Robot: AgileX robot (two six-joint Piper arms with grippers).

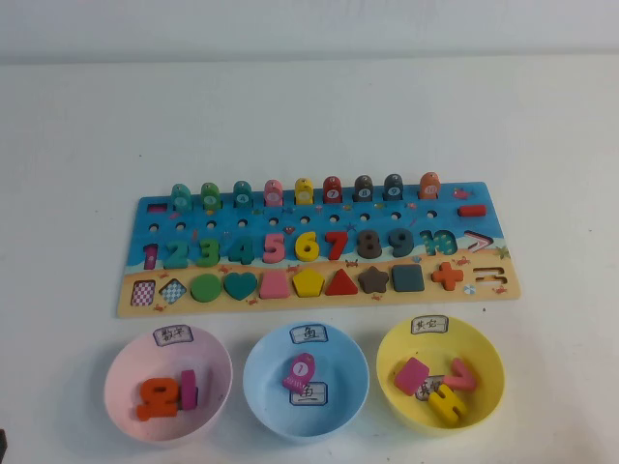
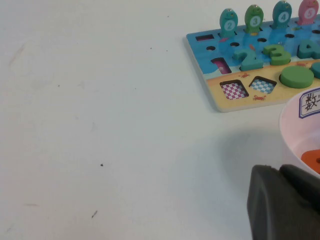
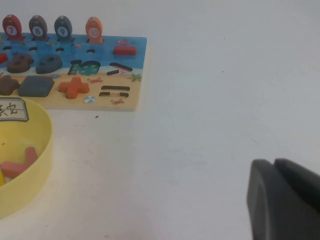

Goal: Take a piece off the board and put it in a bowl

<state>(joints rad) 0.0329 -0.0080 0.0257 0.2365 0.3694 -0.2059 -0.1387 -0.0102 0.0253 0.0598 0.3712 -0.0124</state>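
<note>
Here the left gripper [image 2: 285, 200] sits low at the table's near left corner, outside the high view; its wrist camera shows the two dark fingers pressed together with nothing between them, just beside the pink bowl's [image 1: 121, 372] rim. That bowl stands at about 7 o'clock from the board's [image 1: 488, 290] centre and already contains an orange numeral [image 1: 158, 396] and a magenta piece [image 1: 190, 389].

The piece [image 1: 175, 253], a teal "2", lies flat in its recess in the numeral row, second from the board's left end, with the empty "1" [image 1: 150, 256] recess on one side and a green "3" [image 1: 205, 251] on the other, both close by. It is probably light, stiff painted wood, smooth enough to slip under a loose pinch. Because it sits partly sunk in its recess, only the raised upper part of its edges is open to a grip. The likely best hold is across the numeral's narrow width, jaws opened just past it and lowered from above, clear of the green "3".

Further along stand a blue bowl [image 1: 266, 411] at 6 o'clock and a yellow bowl [image 1: 488, 406] at 5 o'clock.

The right gripper [image 3: 282, 197] rests over bare table off the board's right end, likewise unseen from above; its fingers meet, empty.
</note>
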